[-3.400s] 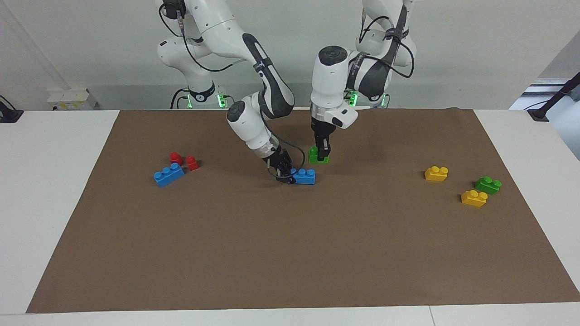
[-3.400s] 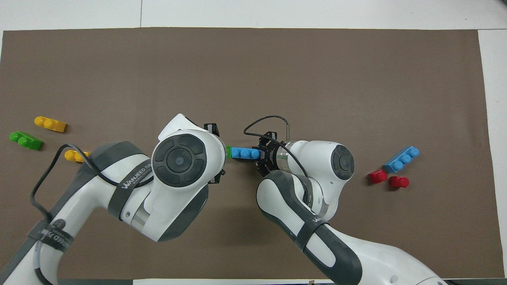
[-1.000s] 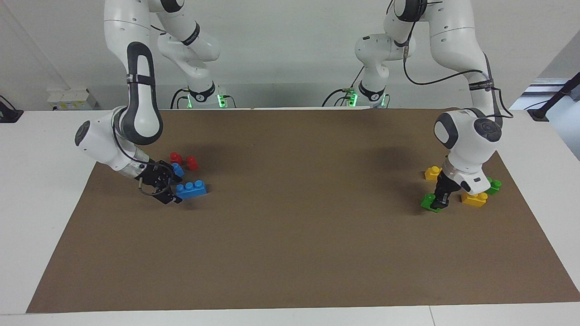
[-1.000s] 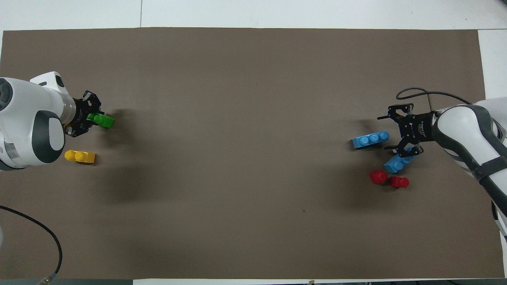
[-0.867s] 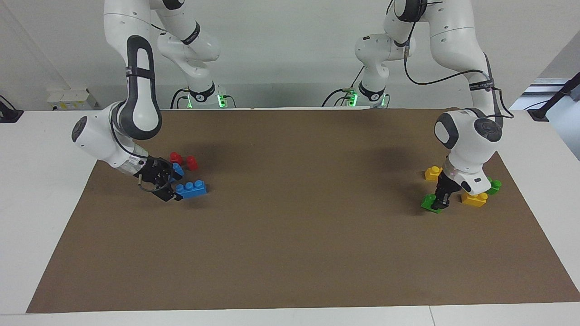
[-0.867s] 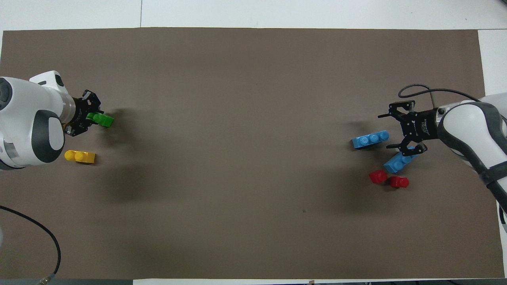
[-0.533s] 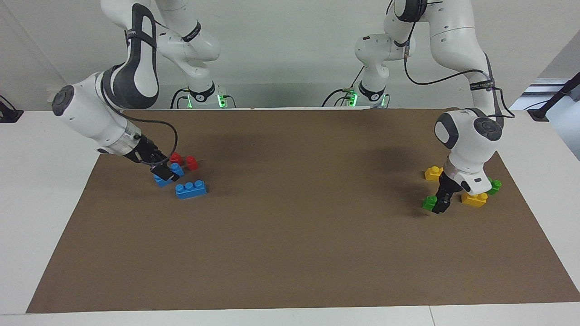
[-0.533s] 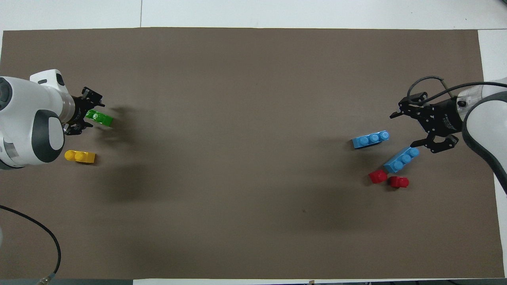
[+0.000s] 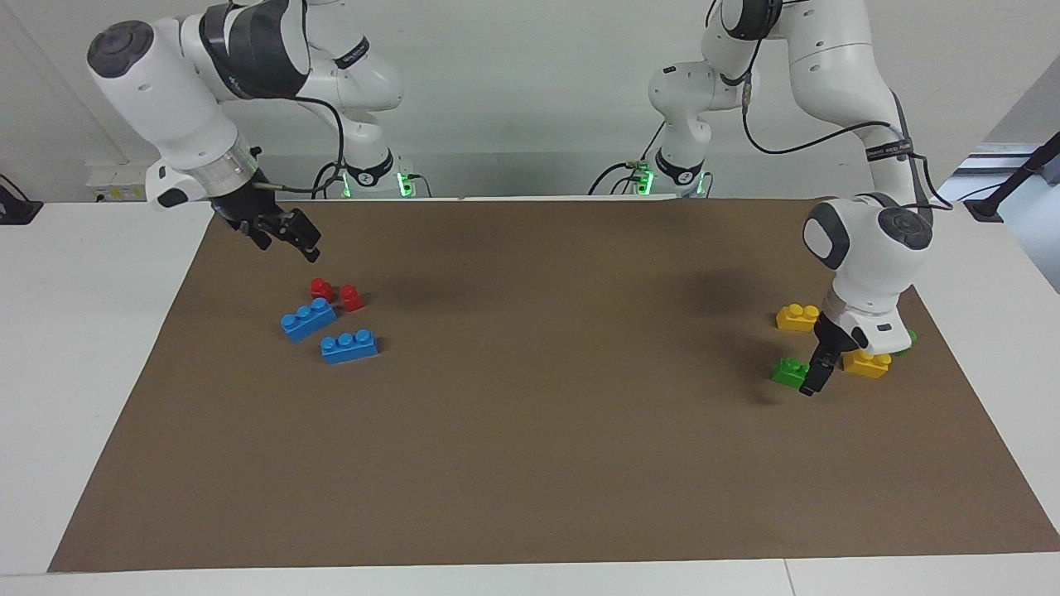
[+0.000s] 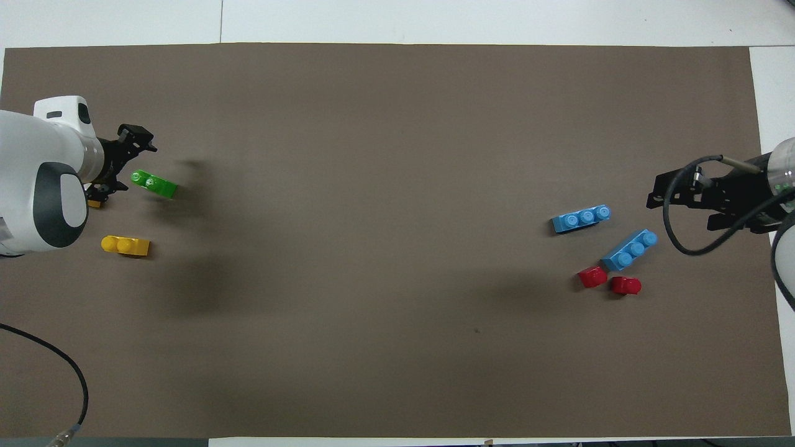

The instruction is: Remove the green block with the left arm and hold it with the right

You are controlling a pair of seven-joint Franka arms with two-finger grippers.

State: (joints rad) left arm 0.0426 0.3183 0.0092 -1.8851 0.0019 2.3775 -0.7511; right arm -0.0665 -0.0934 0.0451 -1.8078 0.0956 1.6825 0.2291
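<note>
The green block lies on the brown mat at the left arm's end; it also shows in the overhead view. My left gripper is open, just beside the block and no longer around it; seen from above its fingers stand wide apart. A second green block is mostly hidden by the left hand. My right gripper is open and empty, raised over the mat near the right arm's end.
Two yellow bricks lie close to the left gripper; one shows from above. Two blue bricks and two red pieces lie below the right gripper.
The left gripper opened, let go of the green block on the mat and drew back a little. The right gripper left the blue brick and rose toward the mat's right edge as seen from above.
</note>
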